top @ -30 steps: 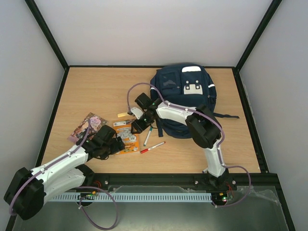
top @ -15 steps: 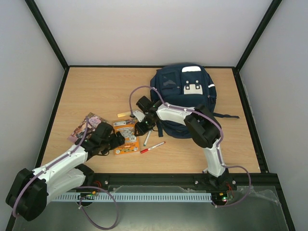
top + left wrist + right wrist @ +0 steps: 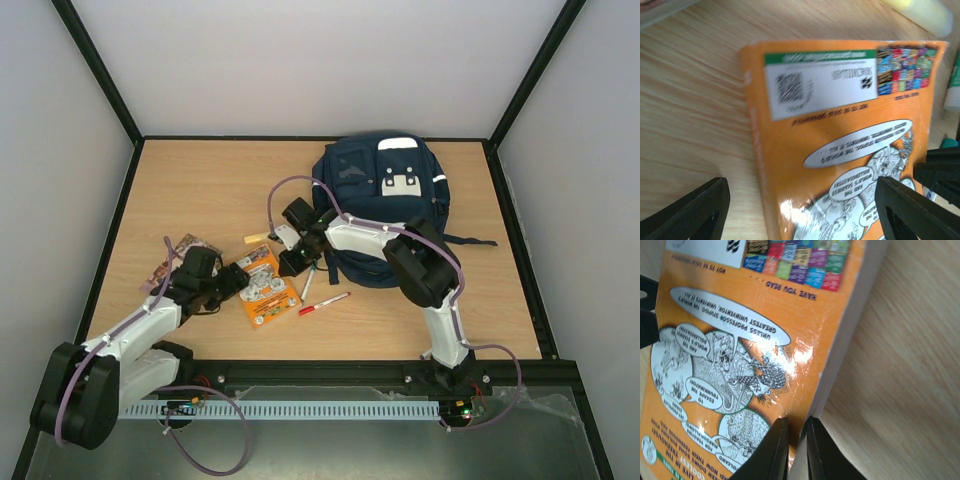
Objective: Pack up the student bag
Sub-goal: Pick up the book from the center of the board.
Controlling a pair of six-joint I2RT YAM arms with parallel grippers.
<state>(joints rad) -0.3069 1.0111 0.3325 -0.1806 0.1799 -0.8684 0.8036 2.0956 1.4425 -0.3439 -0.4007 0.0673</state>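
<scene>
I see the left pincer (image 3: pixel 238 284) standing wide open, its fingers (image 3: pixel 690 212) straddling a corner of the orange book (image 3: pixel 265 290); the book lies on the table (image 3: pixel 200 190), barcode side up, running on ahead of those fingers. Across the book from it, the right pincer (image 3: pixel 297 264) is closed on the book's opposite edge, its fingertips (image 3: pixel 777 450) almost together with only that thin edge between them. The bag (image 3: pixel 390 200) lies just beyond the right pincer and off to its right in the top view, front patch up, well apart from the left pincer; a red pen (image 3: pixel 322 304) lies near the right pincer, towards the arm bases; a pale glue stick (image 3: pixel 257 238) lies near its other side, farther up the table.
</scene>
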